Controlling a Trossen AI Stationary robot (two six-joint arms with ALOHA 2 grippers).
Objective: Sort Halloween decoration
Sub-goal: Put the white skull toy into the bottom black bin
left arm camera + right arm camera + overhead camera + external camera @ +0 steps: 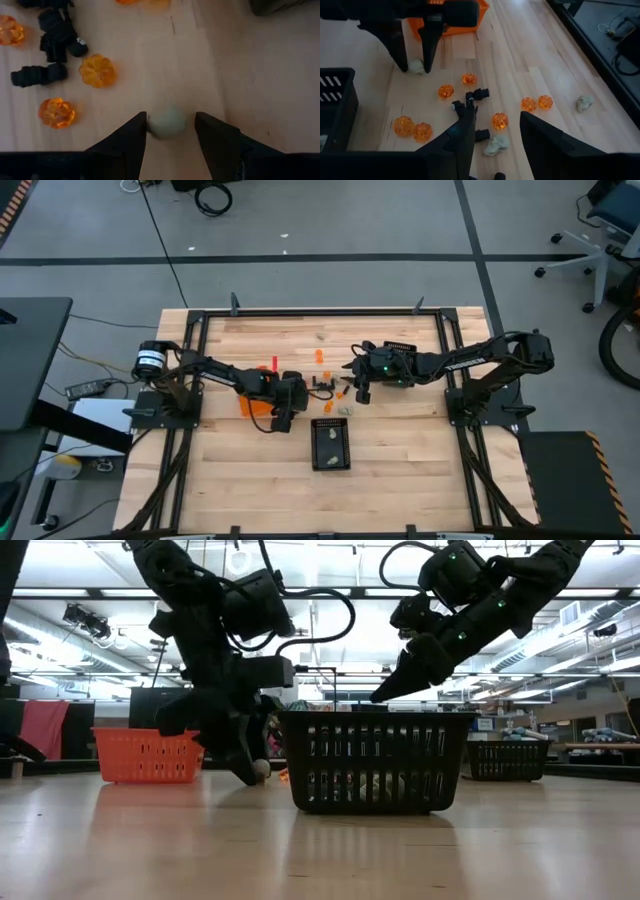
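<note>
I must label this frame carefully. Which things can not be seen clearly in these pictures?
- Black bin contents: low view, mesh wall hides them.
- Pale piece between left hand fingers: left wrist view, blurred; contact unclear.
- Orange bin: right wrist view, left arm covers it.

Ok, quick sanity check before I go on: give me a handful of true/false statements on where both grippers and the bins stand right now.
1. The left gripper is down at the table with a pale grey-white piece between its fingers. True.
2. The right gripper is shut on an orange pumpkin. False: its fingers are apart and hold nothing; it hangs above the loose pieces.
3. The orange bin sits behind the left gripper in the right wrist view. True.
4. The black mesh bin is empty. False: pale pieces show inside it.
5. Several orange pumpkins lie loose on the table. True.
</note>
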